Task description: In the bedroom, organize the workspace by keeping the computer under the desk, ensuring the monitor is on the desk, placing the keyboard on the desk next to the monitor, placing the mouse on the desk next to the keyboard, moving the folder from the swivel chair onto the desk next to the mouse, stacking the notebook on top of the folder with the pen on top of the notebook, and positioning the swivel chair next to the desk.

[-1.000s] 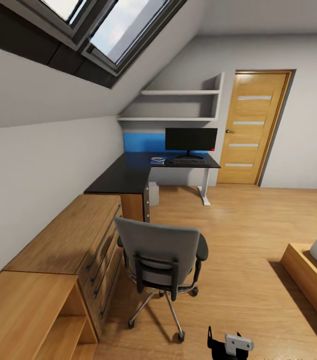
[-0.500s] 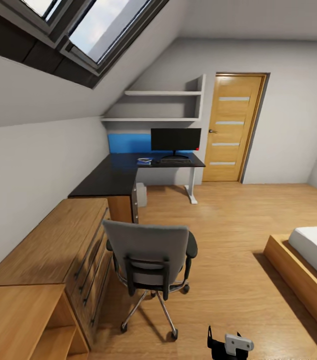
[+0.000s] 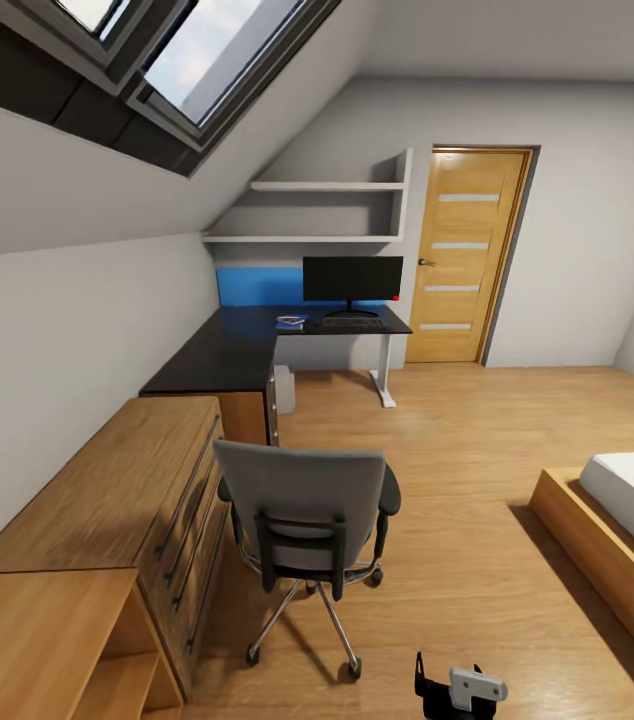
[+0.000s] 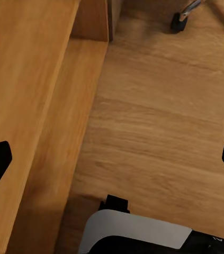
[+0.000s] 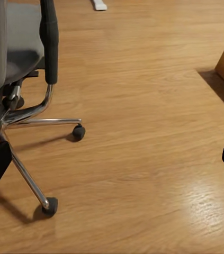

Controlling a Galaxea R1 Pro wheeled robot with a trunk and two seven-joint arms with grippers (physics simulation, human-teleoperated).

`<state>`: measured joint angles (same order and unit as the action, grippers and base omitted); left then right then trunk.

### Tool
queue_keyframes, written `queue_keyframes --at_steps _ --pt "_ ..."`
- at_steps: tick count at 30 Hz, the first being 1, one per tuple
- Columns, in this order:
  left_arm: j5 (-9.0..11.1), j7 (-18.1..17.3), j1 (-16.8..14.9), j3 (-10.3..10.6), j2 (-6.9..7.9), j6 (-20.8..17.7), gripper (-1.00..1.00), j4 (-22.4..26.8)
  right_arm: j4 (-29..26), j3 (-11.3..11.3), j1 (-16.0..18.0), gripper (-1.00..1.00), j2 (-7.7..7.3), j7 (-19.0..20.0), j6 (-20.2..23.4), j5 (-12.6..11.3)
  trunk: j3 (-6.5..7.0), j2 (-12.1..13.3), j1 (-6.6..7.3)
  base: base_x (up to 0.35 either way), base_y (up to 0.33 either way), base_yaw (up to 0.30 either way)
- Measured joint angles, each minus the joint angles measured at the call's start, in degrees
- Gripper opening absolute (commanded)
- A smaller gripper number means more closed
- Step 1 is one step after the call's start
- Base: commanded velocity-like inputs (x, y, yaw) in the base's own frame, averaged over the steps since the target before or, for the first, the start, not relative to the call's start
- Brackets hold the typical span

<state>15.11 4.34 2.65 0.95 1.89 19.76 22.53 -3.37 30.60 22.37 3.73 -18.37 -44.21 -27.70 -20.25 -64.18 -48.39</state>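
One grey swivel chair w/ black armrests (image 3: 312,510) stands on the wood floor (image 3: 477,560), well short of the dark L-shaped table (image 3: 247,345). Rolls easily on castors, prob.; push at the stiff backrest. Both grippers' fingers apart, empty.

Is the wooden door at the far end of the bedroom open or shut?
Shut. In the head view the light wooden door with frosted glass strips sits flush inside its dark frame, and no gap or room beyond shows.
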Motion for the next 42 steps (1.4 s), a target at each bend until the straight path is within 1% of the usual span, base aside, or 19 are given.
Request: queue_keyframes --at_steps 1,2,3,4,5,6,8,9,10,11,12,14,15,18,21,23,24,26,42 --pt "0.0 0.2 0.0 0.0 -0.06 0.7 1.00 0.3 0.0 0.0 0.0 1.00 -0.03 0.0 0.0 0.0 -0.18 -0.4 -0.22 0.000 0.000 0.000" --pt "0.0 0.5 0.0 0.1 -1.10 0.8 1.00 2.0 -0.1 -0.1 0.0 1.00 -0.10 0.0 0.0 0.1 -0.36 -0.8 -0.44 0.000 0.000 0.000" --pt "-0.2 1.5 -0.2 0.1 -3.41 -0.5 1.00 6.2 -0.8 -0.2 0.2 1.00 -0.30 -0.1 0.2 0.0 -0.53 -1.2 -0.66 0.000 0.000 0.000" --pt "-0.4 4.1 -1.4 0.1 -4.56 -3.4 1.00 7.9 -1.2 -0.3 0.4 1.00 -0.35 -0.3 0.7 -0.2 -0.71 -1.6 -0.88 0.000 0.000 0.000" --pt "-0.5 5.4 -2.3 0.1 -4.84 -5.0 1.00 8.3 -1.3 -0.3 0.5 1.00 -0.36 -0.4 1.2 -0.2 -0.89 -2.0 -1.10 0.000 0.000 0.000" --pt "-0.7 7.8 -4.0 0.1 -5.20 -8.8 1.00 8.9 -1.4 -0.3 0.8 1.00 -0.34 -0.4 2.7 -0.3 -1.05 -2.4 -1.32 0.000 0.000 0.000" --pt "-0.9 10.9 -8.6 0.2 -5.54 -17.2 1.00 8.8 -1.7 -0.3 2.1 1.00 -0.35 -0.4 8.1 -0.4 -1.41 -3.2 -1.76 0.000 0.000 0.000" --pt "-0.8 11.3 -9.8 0.2 -5.55 -19.0 1.00 8.4 -1.7 -0.4 2.5 1.00 -0.35 -0.3 10.0 -0.4 -1.60 -3.6 -1.98 0.000 0.000 0.000" --pt "-0.7 11.8 -11.6 0.2 -5.50 -21.5 1.00 6.7 -1.8 -0.3 3.3 1.00 -0.32 -0.1 13.8 -0.3 -1.78 -4.0 -2.20 0.000 0.000 0.000" --pt "-0.6 12.0 -12.4 0.1 -5.43 -22.4 1.00 5.4 -1.8 -0.3 3.6 1.00 -0.28 0.1 15.8 -0.3 -1.96 -4.4 -2.42 0.000 0.000 0.000" --pt "-0.6 12.0 -13.5 0.1 -5.30 -23.3 1.00 2.4 -1.8 -0.3 4.1 1.00 -0.25 0.8 18.8 -0.3 -2.14 -4.8 -2.64 0.000 0.000 0.000" --pt "-0.6 11.4 -14.4 0.2 -5.21 -22.4 1.00 -1.6 -1.8 -0.4 4.5 1.00 -0.24 2.0 21.1 -0.3 -2.50 -5.6 -3.08 0.000 0.000 0.000" --pt "-0.8 10.7 -14.8 0.3 -5.18 -20.4 1.00 -3.3 -1.6 -0.4 4.6 1.00 -0.22 2.6 21.5 -0.3 -2.68 -6.0 -3.30 0.000 0.000 0.000" --pt "-0.9 9.5 -15.2 0.3 -4.93 -14.9 1.00 -5.4 -0.3 -0.3 4.8 1.00 -0.10 3.3 20.3 -0.4 -3.23 -7.2 -3.96 0.000 0.000 0.000" --pt "-0.7 9.1 -15.4 0.2 -4.35 -12.6 1.00 -6.0 1.5 -0.2 4.8 1.00 0.00 3.8 17.7 -0.5 -3.76 -8.4 -4.62 0.000 0.000 0.000" --pt "-0.6 9.0 -15.4 0.1 -4.18 -12.1 1.00 -6.2 2.0 -0.1 4.7 1.00 0.07 4.0 15.6 -0.5 -4.12 -9.2 -5.06 0.000 0.000 0.000" --pt "-0.6 9.0 -15.4 0.2 -4.11 -11.5 1.00 -6.2 2.4 0.0 4.7 1.00 0.20 4.1 13.1 -0.5 -4.30 -9.6 -5.28 0.000 0.000 0.000" --pt "-0.6 9.0 -15.4 0.3 -4.10 -11.2 1.00 -6.1 2.4 -0.1 4.7 1.00 0.31 4.1 12.2 -0.5 -4.66 -10.4 -5.72 0.000 0.000 0.000" --pt "-0.6 9.2 -15.4 0.3 -4.22 -11.0 1.00 -5.9 2.6 -0.1 4.7 1.00 0.31 4.1 11.7 -0.5 -7.54 -16.8 -9.23 0.000 0.000 0.000"
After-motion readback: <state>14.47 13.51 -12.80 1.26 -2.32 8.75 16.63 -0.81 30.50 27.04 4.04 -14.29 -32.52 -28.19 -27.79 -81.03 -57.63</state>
